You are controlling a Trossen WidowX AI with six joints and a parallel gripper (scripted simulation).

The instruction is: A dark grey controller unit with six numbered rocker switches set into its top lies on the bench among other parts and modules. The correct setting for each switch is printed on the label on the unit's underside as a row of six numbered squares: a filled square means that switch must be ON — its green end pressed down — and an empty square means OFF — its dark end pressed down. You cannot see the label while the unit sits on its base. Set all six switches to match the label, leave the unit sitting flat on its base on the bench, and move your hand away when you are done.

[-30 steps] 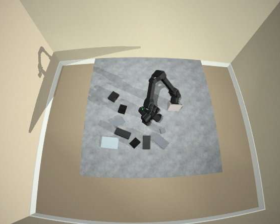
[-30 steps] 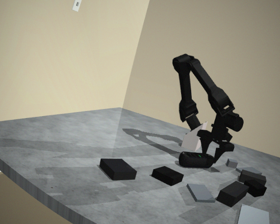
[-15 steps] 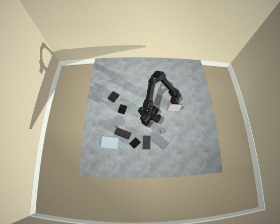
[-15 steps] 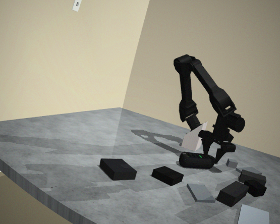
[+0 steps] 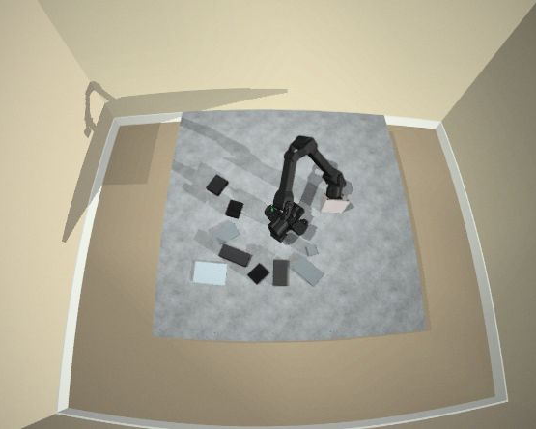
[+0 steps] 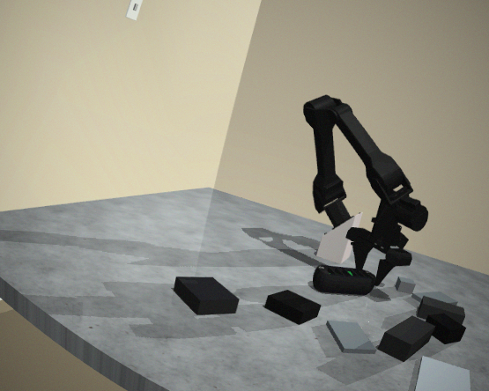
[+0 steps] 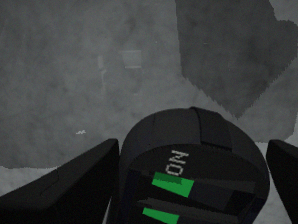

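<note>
We find the arm [image 5: 287, 179] [image 6: 324, 151] bent over the bench [image 5: 368, 300] [image 6: 115, 264], its wrist leaning down to the gripper [image 6: 367, 276] [image 7: 194, 145]. The pale wedge block [image 5: 334, 205] [image 6: 336, 244] stands behind the gripper in the exterior view, by the arm's foot. The controller [image 5: 270, 207] [image 6: 342, 282] [image 7: 170, 120] is between the fingers, which pinch it near one end, well apart from each other across its width. Its switches face up. In the wrist view two green switch ends [image 7: 172, 186] [image 7: 161, 216] show beside the ON marking [image 7: 177, 162]; the label underneath is out of sight, so we cannot confirm any setting.

We judge the step in hand to be lifting or turning the controller to read that label. To do it well, we advise keeping even pressure on both sides, raising it straight before any tilt, and rotating slowly, since an end hold may let the far end droop. Fingertips should stay off the switches. We also recommend clearance from the small grey cube [image 5: 311, 250] [image 6: 405, 284], near the gripper, during the turn.
</note>
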